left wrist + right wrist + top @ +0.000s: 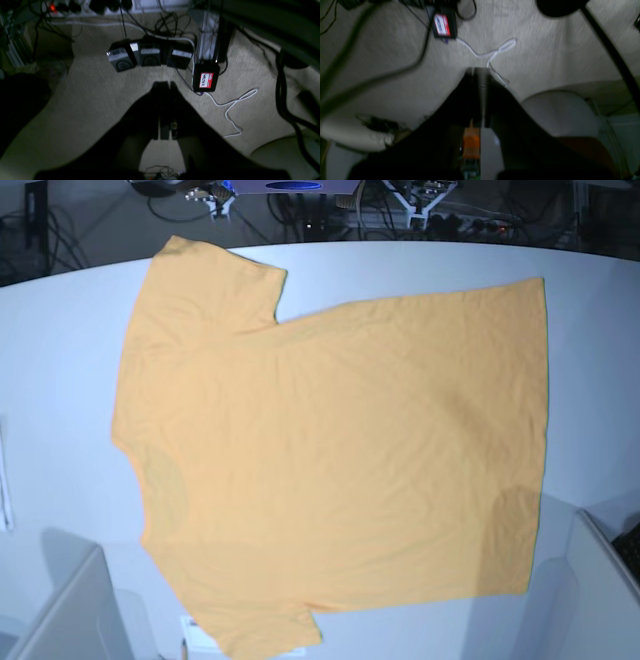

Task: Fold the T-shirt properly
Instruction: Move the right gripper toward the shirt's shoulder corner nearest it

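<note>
1 T-shirt (330, 450) covers most of the white table (60, 390) in the base view — light orange, spread flat, with one sleeve toward the top left and the other at the bottom edge of the picture. Its straight hem runs down the right side. Faint shadows darken the cloth near its lower corners.

Neither arm reaches over the cloth in that view. The left wrist view looks down at a beige carpet (87, 95) and shows the left gripper (164, 86) as a dark silhouette, its fingers pressed together with nothing between them. Beyond it sit 3 dark foot pedals (148, 57) in a row, a black box with a red-and-white label (206, 79) and a looping white cable (233, 107).

The right gripper (478, 72) — blurred in its own view — also has its fingers drawn together over the carpet, near the same white cable and labelled box.
</note>
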Motion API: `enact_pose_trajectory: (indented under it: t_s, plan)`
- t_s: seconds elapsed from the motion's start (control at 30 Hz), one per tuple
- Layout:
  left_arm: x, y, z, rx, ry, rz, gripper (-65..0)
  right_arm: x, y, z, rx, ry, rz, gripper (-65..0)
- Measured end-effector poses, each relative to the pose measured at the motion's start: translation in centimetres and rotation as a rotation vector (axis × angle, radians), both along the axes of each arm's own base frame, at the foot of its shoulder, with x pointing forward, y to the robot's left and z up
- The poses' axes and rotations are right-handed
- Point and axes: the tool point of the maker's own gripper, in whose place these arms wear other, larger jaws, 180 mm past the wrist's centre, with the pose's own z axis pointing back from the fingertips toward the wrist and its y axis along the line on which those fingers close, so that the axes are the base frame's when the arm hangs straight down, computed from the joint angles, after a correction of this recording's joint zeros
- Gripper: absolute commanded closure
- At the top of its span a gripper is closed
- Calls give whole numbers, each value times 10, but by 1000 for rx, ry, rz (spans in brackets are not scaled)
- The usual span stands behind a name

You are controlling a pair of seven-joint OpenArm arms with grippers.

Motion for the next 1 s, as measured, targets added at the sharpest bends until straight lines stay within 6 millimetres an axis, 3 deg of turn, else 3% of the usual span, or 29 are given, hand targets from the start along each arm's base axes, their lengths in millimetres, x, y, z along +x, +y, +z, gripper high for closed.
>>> enact_pose_trajectory:
  t_s: [0.07,0.1,0.13,0.2,0.27,0.37,0.43,0.47,0.57,0.77,0.9,1.0]
  plan:
    - [-13,0,1,1,28,1,-127,14,-6,-2,-9,-36,1,0]
    - [-18,0,1,1,44,4,-212,16,-8,-2,-12,-41,1,0]
    - [-21,0,2,0,52,2,-299,15,-10,-2,-15,-38,1,0]
    - [-24,0,2,0,56,5,-410,5,-9,-1,-14,-18,1,0]
    - [-22,0,2,0,51,4,-378,-5,-6,0,-9,6,0,0]
    - [-13,0,1,0,27,3,-193,-6,-7,1,-10,7,1,0]
    - [-12,0,1,0,25,3,-20,2,-12,0,-18,-15,1,0]
    - [-12,0,1,0,25,2,0,7,-14,-1,-21,-28,2,0]
    - [-17,0,1,0,32,3,0,14,-21,-2,-32,-71,5,0]
    - [-41,0,5,0,54,1,0,-10,-34,2,-44,-50,10,0]
    - [-36,0,7,-3,2,-21,0,-9,-58,5,-82,-93,26,0]
    - [-33,6,11,3,-36,-28,0,-6,-58,9,-83,-137,34,0]
